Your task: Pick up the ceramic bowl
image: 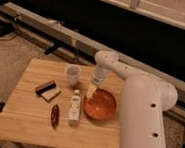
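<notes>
The ceramic bowl (100, 104) is round, shallow and glossy orange-red, and sits on the right part of the wooden table (26, 111). My gripper (91, 91) hangs from the white arm (141, 114) just above the bowl's left rim, pointing down. A small pale cup (72, 75) stands to the left of the gripper.
A white bottle (75, 108) lies left of the bowl. A dark red elongated object (55, 115) lies further left. A dark and white block (48, 89) sits near the table's left side. A dark rail runs behind the table.
</notes>
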Controlling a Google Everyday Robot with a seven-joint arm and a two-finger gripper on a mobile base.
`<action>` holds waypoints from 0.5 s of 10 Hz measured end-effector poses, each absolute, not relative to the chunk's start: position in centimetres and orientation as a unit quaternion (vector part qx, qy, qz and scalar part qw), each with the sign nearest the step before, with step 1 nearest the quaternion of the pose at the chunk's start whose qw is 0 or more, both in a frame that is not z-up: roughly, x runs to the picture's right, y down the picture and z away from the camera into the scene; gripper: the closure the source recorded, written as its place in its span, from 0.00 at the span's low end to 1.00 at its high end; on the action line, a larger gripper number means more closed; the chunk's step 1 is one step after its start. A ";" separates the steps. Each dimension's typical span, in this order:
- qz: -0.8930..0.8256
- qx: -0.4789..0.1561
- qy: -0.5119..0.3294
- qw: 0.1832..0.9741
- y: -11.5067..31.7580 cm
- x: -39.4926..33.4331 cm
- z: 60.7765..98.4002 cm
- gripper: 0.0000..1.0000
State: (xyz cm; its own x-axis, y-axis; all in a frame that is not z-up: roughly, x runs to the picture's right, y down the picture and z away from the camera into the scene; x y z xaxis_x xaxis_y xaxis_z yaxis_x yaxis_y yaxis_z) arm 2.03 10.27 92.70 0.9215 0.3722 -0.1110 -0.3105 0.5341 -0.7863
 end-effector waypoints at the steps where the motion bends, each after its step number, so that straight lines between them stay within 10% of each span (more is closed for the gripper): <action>1: 0.192 -0.443 -0.034 0.875 10.5 1.9 92.8 0.23; 5: 0.165 -0.429 -0.027 0.888 10.5 1.1 92.4 0.61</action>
State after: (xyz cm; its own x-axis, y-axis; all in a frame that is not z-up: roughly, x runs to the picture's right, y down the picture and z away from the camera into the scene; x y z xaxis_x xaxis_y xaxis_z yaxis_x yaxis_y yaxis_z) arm 1.10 10.45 92.40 0.9438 0.3169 -0.0934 -0.2701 0.5773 -0.7706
